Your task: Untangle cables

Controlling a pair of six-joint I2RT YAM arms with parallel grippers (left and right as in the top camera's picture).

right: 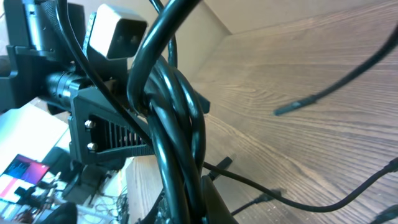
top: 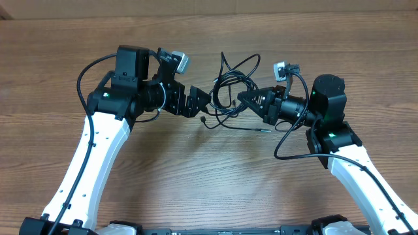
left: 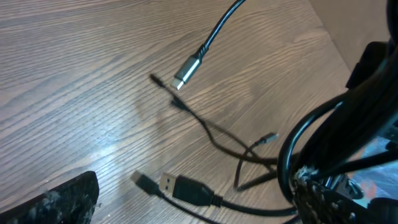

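Cables (right: 180, 118) bunch in a tangle over the middle of the table (top: 215, 183), pinched by the right gripper (top: 243, 98), while the left gripper (top: 206, 101) sits spread just beside them.

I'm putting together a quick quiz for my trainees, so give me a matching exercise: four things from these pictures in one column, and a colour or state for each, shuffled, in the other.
Things:
1. cables
2. USB plug
3. table
4. camera on the left arm

Descriptions:
A. light grey housing
B. bunched in tangled loops
C. brown wood grain
D. black body with a bare metal end

Pairs: 1-B, 2-D, 3-C, 4-A.
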